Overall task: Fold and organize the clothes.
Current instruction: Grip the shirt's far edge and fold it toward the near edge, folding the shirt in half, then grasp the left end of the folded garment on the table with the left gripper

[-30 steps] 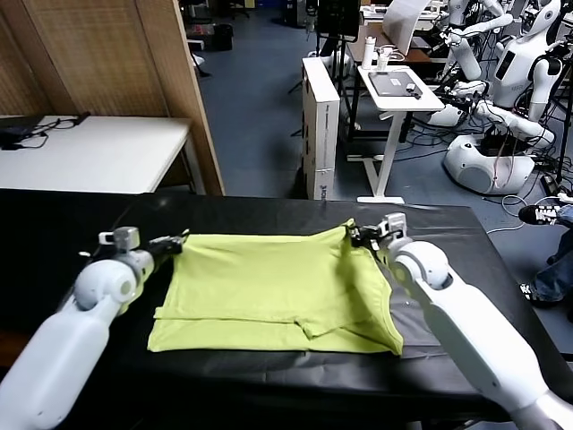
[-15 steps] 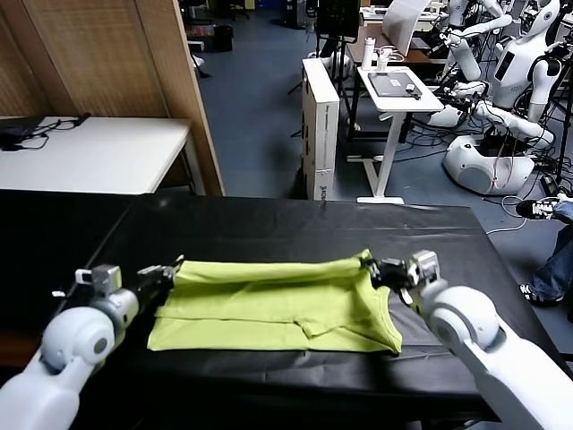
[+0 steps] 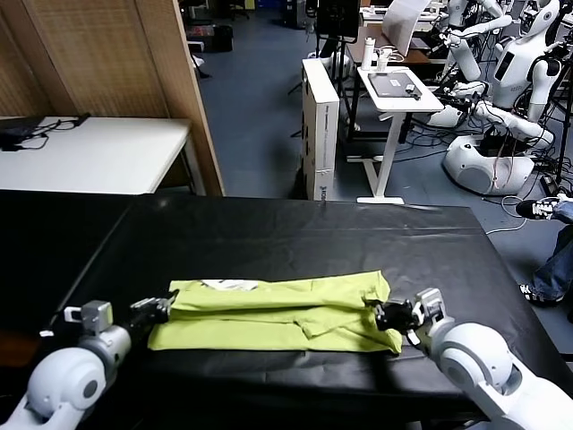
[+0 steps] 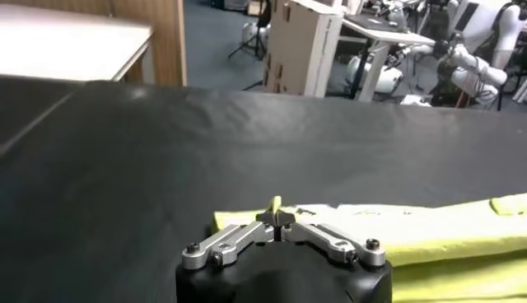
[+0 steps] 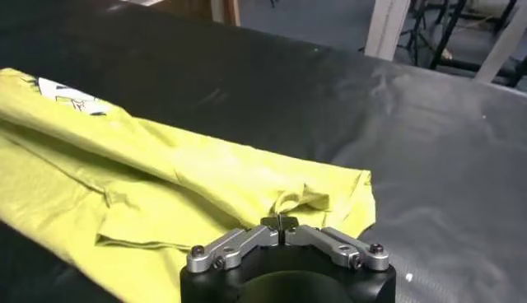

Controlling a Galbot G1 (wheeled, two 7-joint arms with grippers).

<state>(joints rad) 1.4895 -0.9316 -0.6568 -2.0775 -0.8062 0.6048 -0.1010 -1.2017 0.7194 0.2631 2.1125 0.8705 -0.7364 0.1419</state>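
The clothes are one lime-green T-shirt (image 3: 277,309) lying as a narrow folded band across the near part of the black table (image 3: 295,224). A white label patch (image 3: 228,285) shows on its top layer. My left gripper (image 3: 166,305) is at the shirt's left end, shut on a thin sliver of its edge (image 4: 275,202); in the left wrist view the gripper (image 4: 278,216) has the shirt (image 4: 428,239) stretching away behind it. My right gripper (image 3: 383,315) is low at the shirt's right end. In the right wrist view its tips (image 5: 281,221) are together against a puckered fold of the shirt (image 5: 123,165).
The table's front edge lies just below the shirt. Behind the table stand a white table (image 3: 89,152), a wooden partition (image 3: 116,72), a tall cardboard box (image 3: 320,125), a white desk stand (image 3: 394,90) and other robots (image 3: 501,90).
Both grippers have come toward me and down, carrying the shirt's far edge over its near part. The shirt has gone from a wide sheet to a narrow band, and the white label now shows.
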